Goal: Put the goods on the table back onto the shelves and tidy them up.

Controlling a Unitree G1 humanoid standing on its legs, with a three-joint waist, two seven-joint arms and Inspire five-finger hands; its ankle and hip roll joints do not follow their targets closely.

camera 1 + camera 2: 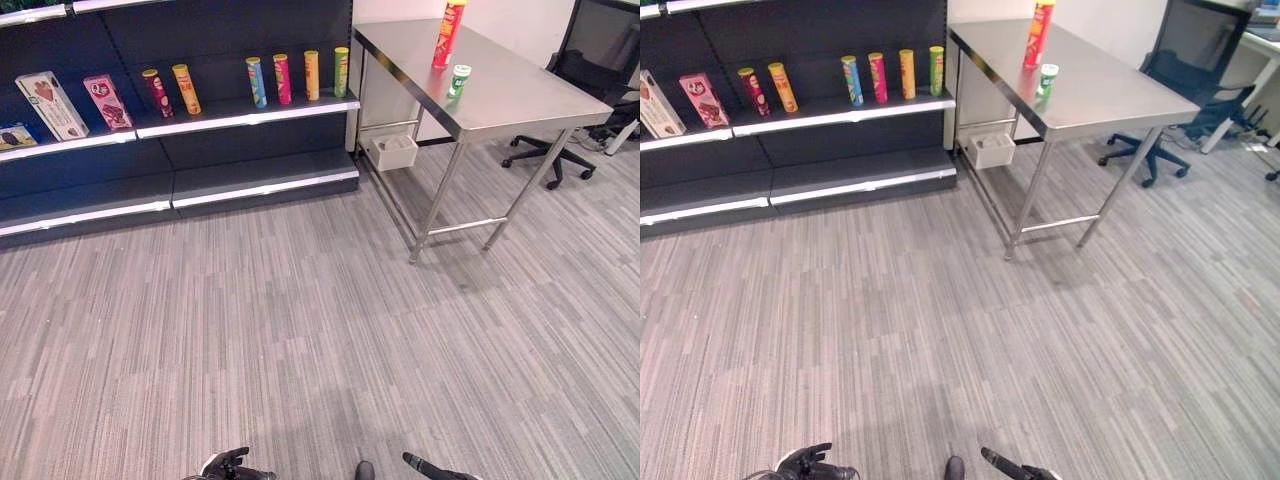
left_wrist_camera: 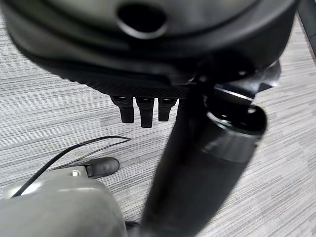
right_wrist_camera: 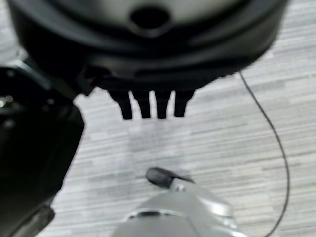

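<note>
A tall red tube can (image 1: 448, 33) and a short green-and-white can (image 1: 458, 80) stand on the steel table (image 1: 520, 95) at the far right. To the table's left, the dark shelf (image 1: 250, 110) holds several upright tube cans (image 1: 283, 79) and, further left, a pink box (image 1: 107, 101) and a white box (image 1: 52, 105). My left hand (image 1: 235, 465) and right hand (image 1: 435, 468) hang low at the near edge, far from the table. In the wrist views the left hand's fingers (image 2: 140, 111) and the right hand's fingers (image 3: 148, 106) point straight down over the carpet, holding nothing.
A small white bin (image 1: 393, 151) sits on the table's lower rail beside the shelf end. A black office chair (image 1: 580, 70) stands behind the table on the right. A lower shelf board (image 1: 265, 175) runs near the floor. Grey carpet stretches between me and the shelves.
</note>
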